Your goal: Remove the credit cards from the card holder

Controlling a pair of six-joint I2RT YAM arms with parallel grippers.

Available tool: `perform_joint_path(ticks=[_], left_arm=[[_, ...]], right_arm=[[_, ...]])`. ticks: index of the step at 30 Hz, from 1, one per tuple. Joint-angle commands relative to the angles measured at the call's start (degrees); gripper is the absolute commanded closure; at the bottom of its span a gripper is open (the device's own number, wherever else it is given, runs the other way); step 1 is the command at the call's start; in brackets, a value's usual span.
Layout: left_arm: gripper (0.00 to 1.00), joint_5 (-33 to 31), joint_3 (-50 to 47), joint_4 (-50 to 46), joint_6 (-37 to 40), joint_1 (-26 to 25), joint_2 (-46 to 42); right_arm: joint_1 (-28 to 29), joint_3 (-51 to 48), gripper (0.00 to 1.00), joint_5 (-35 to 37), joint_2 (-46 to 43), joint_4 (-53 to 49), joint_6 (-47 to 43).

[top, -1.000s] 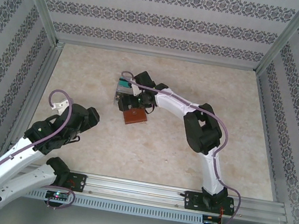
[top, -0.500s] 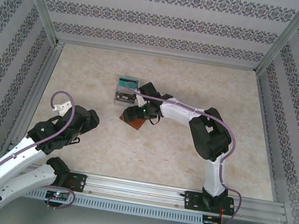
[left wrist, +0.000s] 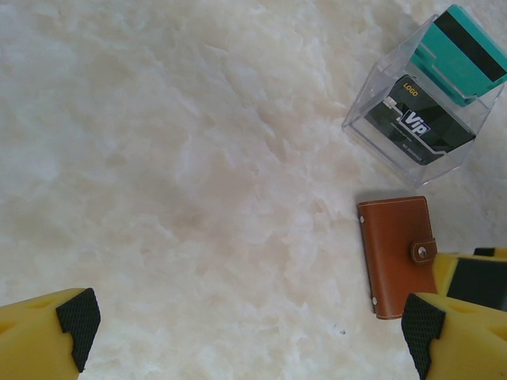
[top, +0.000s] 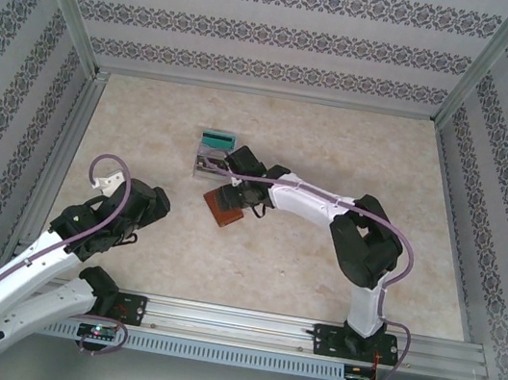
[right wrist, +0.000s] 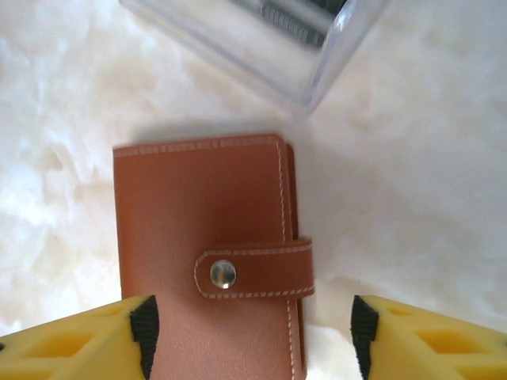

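The card holder is a small brown leather wallet lying flat on the table, folded shut with its snap strap fastened. The credit cards are hidden inside it. My right gripper hangs just above it, fingers down. Its jaws are open and straddle the card holder: the left pad is at the leather's left edge, and the right pad stands off from the strap side. My left gripper is wide open over bare table, with the card holder near its right fingertip.
A clear plastic box stands just behind the card holder, with a teal card and a black VIP card in it. Metal frame posts and patterned walls enclose the marble tabletop.
My right arm drew back from the clear box and moved level over the card holder, and its jaws narrowed. The left arm barely moved.
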Motion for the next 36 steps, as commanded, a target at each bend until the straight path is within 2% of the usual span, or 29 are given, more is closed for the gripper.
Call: perform_joint_path(ticks=[1, 8, 15, 30, 32, 34, 36], left_arm=[[0.0, 0.0, -0.3, 0.9, -0.6, 0.8, -0.1], [0.0, -0.5, -0.3, 0.5, -0.7, 0.8, -0.6], [0.0, -0.8, -0.3, 0.2, -0.8, 0.8, -0.8], [0.0, -1.0, -0.7, -0.1, -1.0, 0.8, -1.3], [0.0, -0.9, -0.7, 0.0, -1.1, 0.8, -1.3], [0.0, -0.8, -0.6, -0.1, -1.1, 0.8, -1.3], [0.0, -0.8, -0.7, 0.0, -1.1, 0.7, -1.3]], right_arm=[[2.2, 3.8, 0.39, 8.1, 1.6, -3.9, -3.5], [3.4, 8.2, 0.6, 7.5, 5.4, -5.9, -6.0], [4.5, 11.1, 0.64, 7.0, 9.0, -7.8, -6.7], [4.5, 9.3, 0.64, 8.0, 10.7, -8.5, -7.7], [4.5, 8.7, 0.61, 8.5, 10.3, -8.4, -7.9], [4.6, 8.0, 0.54, 9.1, 9.8, -8.5, -8.0], [4.7, 7.1, 0.55, 9.5, 8.9, -8.3, -8.0]])
